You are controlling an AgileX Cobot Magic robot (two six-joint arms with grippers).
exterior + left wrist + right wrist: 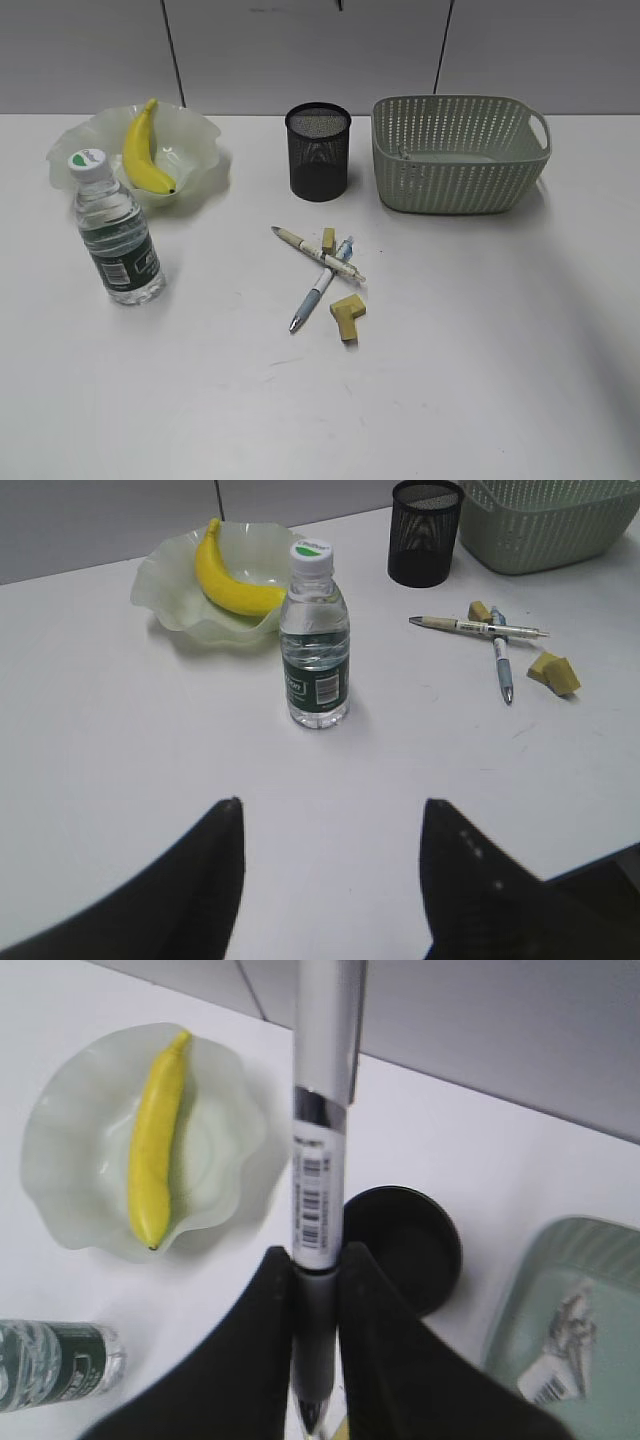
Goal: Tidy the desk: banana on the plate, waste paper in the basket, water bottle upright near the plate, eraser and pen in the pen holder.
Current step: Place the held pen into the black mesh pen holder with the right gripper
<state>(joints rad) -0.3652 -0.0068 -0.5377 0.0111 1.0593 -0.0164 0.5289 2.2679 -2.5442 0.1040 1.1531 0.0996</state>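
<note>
Between my right gripper's (318, 1260) dark fingers (262, 1330) a pen (322, 1130) is clamped, its white barrel with a barcode label and a grey upper part sticking straight out ahead of the camera. Beyond the fingers, just right of the pen, sits the black pen holder (405, 1245), seen from above on the white desk (440, 1130). Farther right the corner of the pale green basket (520, 1290) shows, with the crumpled waste paper (565, 1345) lying inside. To the left the banana (158, 1140) lies in the ruffled glass plate (60, 1170), and the water bottle (50, 1360) shows at the lower left edge.

My left gripper (330, 880) hangs with its two dark fingers (200, 880) spread apart and nothing between them, well back from the objects. Ahead of it the bottle stands upright, white cap on top, just in front of the plate with the banana.

On the exterior view neither of my arms shows. Two pens (318, 268) lie crossed on the tabletop in front of the holder, one cream, one pale blue. A small yellowish eraser piece (328, 239) touches the cream pen, and a larger L-shaped eraser (347, 316) lies just beside the blue pen's tip end.
</note>
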